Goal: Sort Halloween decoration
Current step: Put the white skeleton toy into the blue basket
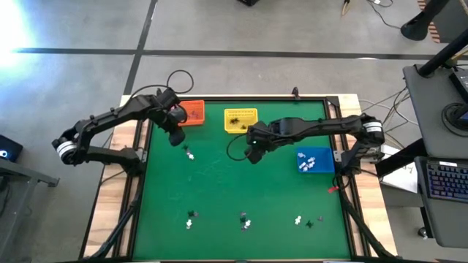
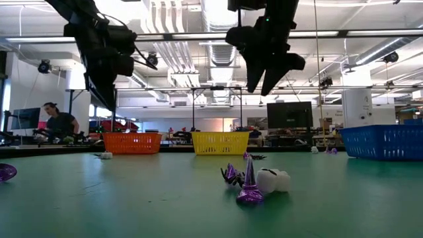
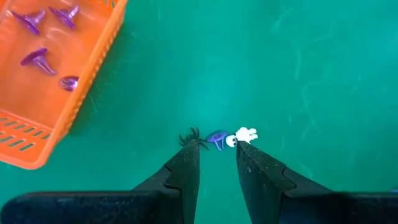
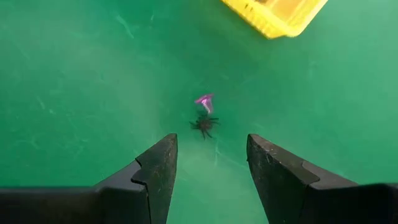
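black spider [image 4: 204, 125], purple trinket [image 4: 204, 100], yellow basket [image 4: 275, 14]

Your three baskets [image 1: 191, 112] stand along the table's [image 1: 227, 183] far and right sides (trinkets [image 1: 244, 221] inside each), with more trinkets scattered along the near edge.

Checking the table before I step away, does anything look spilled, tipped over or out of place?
Nothing is damaged or tipped: the orange plastic basket, yellow plastic basket and blue plastic basket sit upright. Only the tiny white, black and purple trinkets lie scattered loose on the green table mat, unsorted.
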Robot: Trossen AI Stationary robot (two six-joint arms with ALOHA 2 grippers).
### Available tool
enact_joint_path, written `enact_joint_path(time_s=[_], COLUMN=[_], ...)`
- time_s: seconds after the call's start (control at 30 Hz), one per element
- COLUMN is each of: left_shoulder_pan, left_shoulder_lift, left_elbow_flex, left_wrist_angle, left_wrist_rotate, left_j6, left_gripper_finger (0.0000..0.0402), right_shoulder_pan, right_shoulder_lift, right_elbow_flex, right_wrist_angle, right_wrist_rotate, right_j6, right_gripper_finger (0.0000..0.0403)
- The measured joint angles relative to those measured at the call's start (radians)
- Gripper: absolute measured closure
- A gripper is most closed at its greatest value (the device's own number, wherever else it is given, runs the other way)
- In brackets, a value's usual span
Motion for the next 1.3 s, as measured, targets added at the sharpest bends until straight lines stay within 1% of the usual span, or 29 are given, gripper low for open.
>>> enact_joint_path(time_s=[0.2,0.4,0.5,0.6,0.73,0.9,0.97,1.07,1.17,1.3], left_shoulder_pan=[-0.002,-0.006,-0.011,-0.034,-0.083,-0.144,-0.166,-0.198,-0.238,-0.295], left_shoulder_lift=[-0.004,-0.004,-0.005,-0.007,-0.02,-0.036,-0.044,-0.056,-0.065,-0.07], left_elbow_flex=[-0.035,-0.043,-0.042,-0.042,-0.042,-0.042,-0.042,-0.042,-0.042,-0.042], left_wrist_angle=[0.001,0.008,0.004,0.002,0.001,-0.004,-0.004,-0.003,-0.003,-0.003], left_wrist_rotate=[0.0,0.0,0.025,0.068,0.077,0.077,0.077,0.076,0.065,-0.021], left_j6=[-0.001,0.0,0.007,0.017,0.008,-0.022,-0.044,-0.103,-0.158,-0.25], left_gripper_finger=[0.0313,0.0313,0.0313,0.0313,0.0313,0.0313,0.0313,0.0313,0.0313,0.0313], right_shoulder_pan=[-0.001,0.0,0.006,0.013,0.025,0.042,0.05,0.059,0.061,0.06], right_shoulder_lift=[0.056,0.084,0.086,0.082,0.08,0.082,0.082,0.082,0.082,0.083], right_elbow_flex=[0.0,-0.001,0.002,0.005,0.006,0.006,0.006,0.006,0.006,0.006], right_wrist_angle=[-0.005,-0.007,-0.008,-0.006,-0.006,-0.002,0.0,0.002,0.011,0.045], right_wrist_rotate=[-0.04,-0.042,-0.048,-0.048,-0.056,-0.178,-0.186,-0.187,-0.19,-0.231], right_j6=[0.009,0.051,0.055,0.059,0.081,0.095,0.094,0.049,-0.058,-0.239], right_gripper_finger=[0.0218,0.0218,0.0218,0.0218,0.0218,0.0218,0.0218,0.0218,0.0218,0.0218])
